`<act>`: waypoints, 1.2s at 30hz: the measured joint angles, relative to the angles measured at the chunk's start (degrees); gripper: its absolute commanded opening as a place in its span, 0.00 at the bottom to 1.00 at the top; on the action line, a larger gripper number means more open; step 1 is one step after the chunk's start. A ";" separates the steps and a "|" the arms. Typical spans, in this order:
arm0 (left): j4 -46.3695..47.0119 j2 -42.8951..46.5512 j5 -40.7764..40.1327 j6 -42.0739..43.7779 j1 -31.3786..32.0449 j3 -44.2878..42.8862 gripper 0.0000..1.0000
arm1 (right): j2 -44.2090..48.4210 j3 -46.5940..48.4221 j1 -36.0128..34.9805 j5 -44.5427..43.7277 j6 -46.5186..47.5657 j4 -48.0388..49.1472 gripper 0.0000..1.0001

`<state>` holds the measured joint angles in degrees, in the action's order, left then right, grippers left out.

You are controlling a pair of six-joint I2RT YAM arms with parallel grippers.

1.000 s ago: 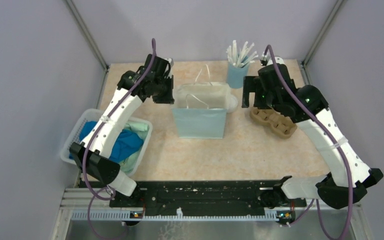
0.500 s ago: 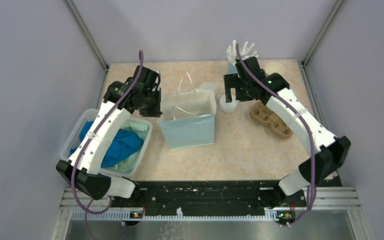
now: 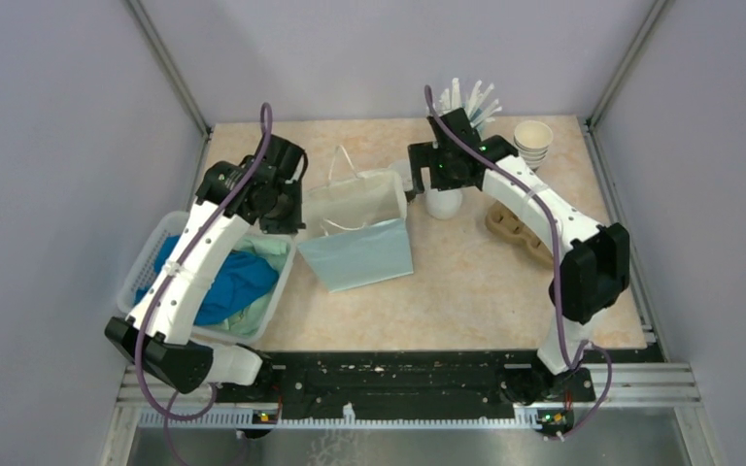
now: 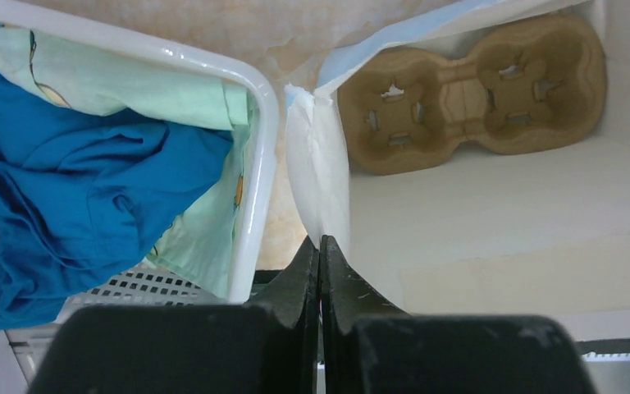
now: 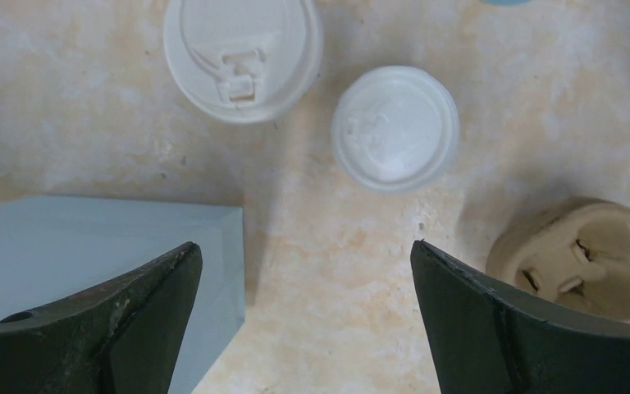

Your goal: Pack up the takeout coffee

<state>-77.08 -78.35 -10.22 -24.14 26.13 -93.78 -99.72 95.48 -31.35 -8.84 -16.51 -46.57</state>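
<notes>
The takeout coffee (image 5: 242, 53) shows only its white lid with a sip tab; its body is hidden, and in the top view my right gripper mostly covers it. My right gripper (image 5: 303, 246) (image 3: 430, 180) is open and empty above bare table, with the coffee ahead of it to the left. A light blue paper bag (image 3: 364, 252) (image 5: 90, 254) stands open to its left. My left gripper (image 4: 320, 240) (image 3: 289, 216) is shut on the bag's left edge (image 4: 316, 164). A brown cup carrier (image 4: 467, 90) lies inside the bag.
A loose white lid (image 5: 394, 127) (image 3: 444, 202) lies right of the coffee. A second carrier (image 3: 523, 228) (image 5: 591, 254) sits on the table at right. A stack of lidless cups (image 3: 533, 141) and a cup of straws (image 3: 474, 97) stand behind. A white basket (image 3: 155, 254) (image 4: 254, 164) holds blue cloth (image 4: 66, 189).
My left gripper has pulled the bag to the left, toward the basket. My right arm has swung left from the carrier and now hangs over the lids beside the bag.
</notes>
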 measured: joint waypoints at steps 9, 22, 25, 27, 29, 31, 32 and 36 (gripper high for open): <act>-2.40 4.63 -1.22 -0.20 -0.17 1.73 0.13 | -11.87 10.49 0.02 2.45 0.81 4.94 0.99; -3.63 4.57 -1.25 0.07 -0.22 0.66 0.22 | -23.34 24.85 -0.66 2.12 3.72 3.63 0.99; -3.76 4.31 -1.25 0.07 -0.22 0.39 0.23 | -24.59 26.58 -1.20 1.38 4.79 2.75 0.99; -3.76 3.96 -1.22 0.07 -0.22 0.22 0.24 | -25.57 27.52 -1.64 0.94 5.44 2.36 0.99; -3.72 3.74 -1.20 0.07 -0.22 0.17 0.24 | -26.29 27.69 -1.97 0.61 5.95 2.14 0.99; -3.72 3.67 -1.20 0.07 -0.22 0.17 0.24 | -27.10 28.22 -2.23 0.35 6.16 1.33 0.99; -3.74 3.67 -1.20 0.07 -0.22 0.17 0.24 | -27.50 28.46 -2.32 0.13 6.36 0.96 0.99; -3.74 3.67 -1.20 0.07 -0.22 0.17 0.24 | -28.72 30.18 -2.43 -0.81 6.51 -0.52 0.97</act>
<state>-80.82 -74.67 -11.42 -24.08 25.91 -93.60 -128.44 125.67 -33.78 -9.65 -10.00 -47.09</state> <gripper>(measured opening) 0.241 0.985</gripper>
